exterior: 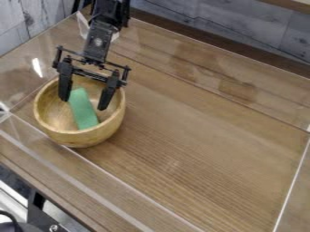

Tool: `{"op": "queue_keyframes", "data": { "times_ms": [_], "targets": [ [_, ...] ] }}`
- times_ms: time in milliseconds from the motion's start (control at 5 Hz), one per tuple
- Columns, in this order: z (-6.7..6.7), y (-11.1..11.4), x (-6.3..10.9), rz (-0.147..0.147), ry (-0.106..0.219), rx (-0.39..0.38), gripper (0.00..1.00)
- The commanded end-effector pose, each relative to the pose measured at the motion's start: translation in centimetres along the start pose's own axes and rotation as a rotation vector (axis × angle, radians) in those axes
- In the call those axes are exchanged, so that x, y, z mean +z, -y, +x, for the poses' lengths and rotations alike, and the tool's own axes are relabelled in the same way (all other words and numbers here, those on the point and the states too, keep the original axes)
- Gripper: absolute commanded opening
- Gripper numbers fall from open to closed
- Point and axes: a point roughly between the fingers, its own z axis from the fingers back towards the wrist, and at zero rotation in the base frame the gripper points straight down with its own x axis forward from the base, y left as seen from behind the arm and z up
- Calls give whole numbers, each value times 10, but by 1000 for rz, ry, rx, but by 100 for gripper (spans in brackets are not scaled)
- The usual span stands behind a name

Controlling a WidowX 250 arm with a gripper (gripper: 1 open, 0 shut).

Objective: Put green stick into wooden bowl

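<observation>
The wooden bowl (pixel 87 134) stands at the left of the table, light tan with thick walls. Inside it the green stick (pixel 82 110) lies slanted, its upper end toward the far-left wall, free of the fingers. My gripper (pixel 86 91) hangs just over the bowl's far rim, open, its two black fingers (pixel 109 94) spread wide to either side of the stick's upper end. Nothing is held between them.
A clear plastic wall (pixel 158 204) runs along the table's front and sides, with the bowl close to its left corner. The wooden tabletop (pixel 206 118) stretches to the right of the bowl. A grey plank wall stands at the back.
</observation>
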Motion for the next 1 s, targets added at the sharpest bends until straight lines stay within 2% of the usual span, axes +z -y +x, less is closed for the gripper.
{"op": "queue_keyframes", "data": {
  "times_ms": [0, 800],
  "targets": [
    [9, 2, 24, 36, -52, -24, 100],
    [27, -2, 47, 71, -27, -93, 100]
  ]
}}
